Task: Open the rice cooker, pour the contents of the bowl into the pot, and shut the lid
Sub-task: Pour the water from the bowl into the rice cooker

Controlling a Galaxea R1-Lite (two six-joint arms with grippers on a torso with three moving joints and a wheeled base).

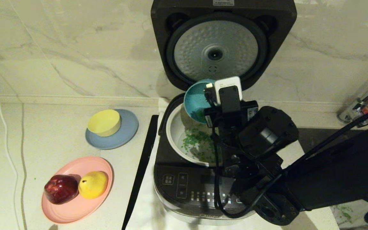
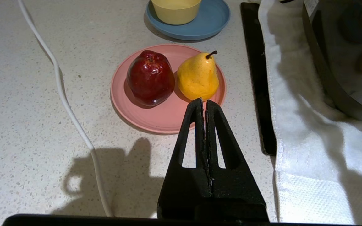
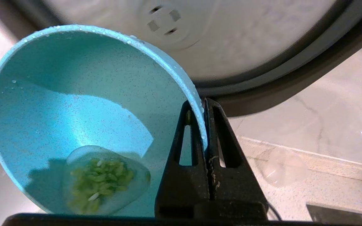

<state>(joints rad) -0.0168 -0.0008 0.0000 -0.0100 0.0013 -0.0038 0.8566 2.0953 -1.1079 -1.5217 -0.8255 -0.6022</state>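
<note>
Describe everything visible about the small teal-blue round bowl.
The small teal-blue round bowl is speckled, matte and beaded with water drops. It is tipped steeply over the round cream-white inner pot, in front of the raised lid's dimpled silver underside. The right gripper is shut on its rim. A little water with green bits remains inside.

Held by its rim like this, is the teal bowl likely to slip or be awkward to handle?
Possibly slippery: droplets bead on the bowl's rim where the right gripper pinches it. Probably light and stiff, since a thin-wall pinch holds it tilted. A wet clump of green bits clings inside.
</note>
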